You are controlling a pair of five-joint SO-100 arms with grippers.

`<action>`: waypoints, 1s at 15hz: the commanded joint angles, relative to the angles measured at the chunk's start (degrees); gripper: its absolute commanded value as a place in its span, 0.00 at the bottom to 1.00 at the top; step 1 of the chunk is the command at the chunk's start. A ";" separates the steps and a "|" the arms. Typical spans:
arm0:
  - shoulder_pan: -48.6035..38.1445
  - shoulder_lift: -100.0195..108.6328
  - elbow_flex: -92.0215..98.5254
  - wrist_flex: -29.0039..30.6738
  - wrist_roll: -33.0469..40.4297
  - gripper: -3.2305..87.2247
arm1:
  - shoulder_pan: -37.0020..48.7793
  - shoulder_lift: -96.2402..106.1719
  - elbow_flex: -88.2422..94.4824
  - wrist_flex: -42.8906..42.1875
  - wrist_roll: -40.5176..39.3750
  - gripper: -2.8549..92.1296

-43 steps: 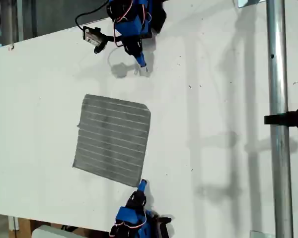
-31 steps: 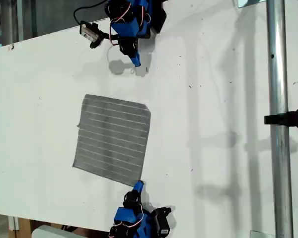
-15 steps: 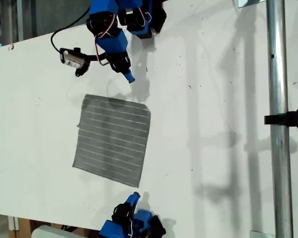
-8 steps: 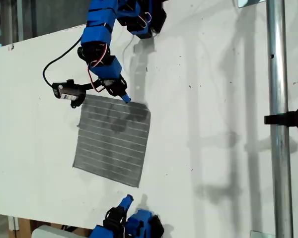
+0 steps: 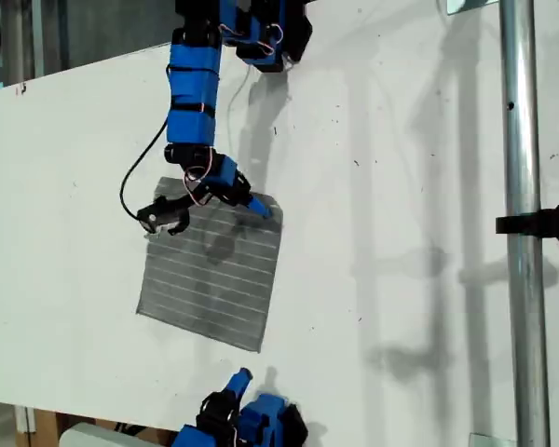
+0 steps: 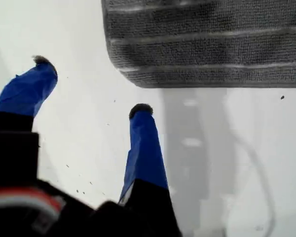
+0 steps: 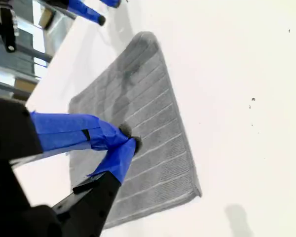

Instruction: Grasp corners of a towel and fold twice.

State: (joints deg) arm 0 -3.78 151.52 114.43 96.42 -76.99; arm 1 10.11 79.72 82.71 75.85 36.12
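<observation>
While the towel (image 5: 212,270) lies flat on the table (image 5: 401,233), the second gripper (image 7: 129,139) has swung out over its far corner, tips pinched together, nothing grasped; the first gripper (image 6: 91,89) waits spread beside the near edge.

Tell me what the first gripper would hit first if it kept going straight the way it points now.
Probably the near corner of the towel: my first gripper is open, off the cloth over bare table, pointing toward it. Depth is uncertain.

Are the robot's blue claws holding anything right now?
Nothing seems held. My first gripper is open, short of the towel. My second gripper is shut above it, the cloth flat.
</observation>
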 commanded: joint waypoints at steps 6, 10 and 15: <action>0.62 -0.62 0.18 -0.44 -1.32 0.01 | 0.97 -16.52 -10.46 -3.78 -1.49 0.36; 0.53 -0.97 0.18 -0.44 -1.41 0.01 | 0.97 -17.75 -13.97 -1.14 -1.76 0.34; 0.97 -0.88 0.35 -0.44 -2.20 0.01 | 0.62 -23.55 -14.68 -0.97 -1.67 0.21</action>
State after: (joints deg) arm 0 -3.52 151.00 115.31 96.42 -78.40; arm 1 11.07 55.90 70.14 74.79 34.89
